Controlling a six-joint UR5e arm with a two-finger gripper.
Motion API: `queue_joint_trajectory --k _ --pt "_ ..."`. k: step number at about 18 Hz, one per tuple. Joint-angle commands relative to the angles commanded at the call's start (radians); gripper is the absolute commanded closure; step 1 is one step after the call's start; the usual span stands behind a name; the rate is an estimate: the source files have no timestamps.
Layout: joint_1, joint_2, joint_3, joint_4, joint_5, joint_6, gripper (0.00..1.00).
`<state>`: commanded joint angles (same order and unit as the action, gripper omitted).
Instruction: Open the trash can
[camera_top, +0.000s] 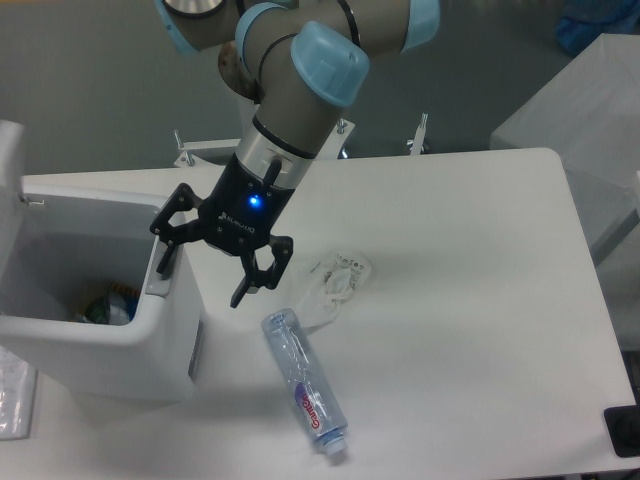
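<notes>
The white trash can (100, 345) stands at the table's left edge. Its top is open and trash (105, 305) shows inside. The lid (10, 165) stands raised at the far left, partly cut off by the frame. A grey strip (194, 352) shows on its right wall. My gripper (205, 275) is open and empty, pointing down over the can's right rim. One fingertip (164, 258) hangs by the rim's inner side, the other (243, 292) outside the can over the table.
A clear plastic bottle (305, 385) lies on the table to the right of the can. A crumpled clear wrapper (338, 278) lies above it. A black object (624, 430) sits at the table's front right corner. Clear plastic (12, 395) shows at the bottom left.
</notes>
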<state>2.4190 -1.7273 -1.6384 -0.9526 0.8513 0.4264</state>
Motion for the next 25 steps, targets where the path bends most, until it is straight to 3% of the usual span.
queue_joint_trajectory --k 4,7,12,14,17,20,25 --pt "0.086 -0.008 0.073 0.009 0.000 0.009 0.00" --pt "0.140 -0.073 0.127 0.014 0.011 0.093 0.00" --pt "0.166 -0.168 0.135 0.011 0.338 0.374 0.00" --pt "0.192 -0.248 0.178 0.031 0.431 0.438 0.00" --pt "0.215 -0.302 0.198 0.026 0.508 0.618 0.00" --pt "0.209 -0.307 0.186 0.009 0.577 0.676 0.00" --pt "0.207 -0.304 0.189 -0.083 0.635 0.677 0.00"
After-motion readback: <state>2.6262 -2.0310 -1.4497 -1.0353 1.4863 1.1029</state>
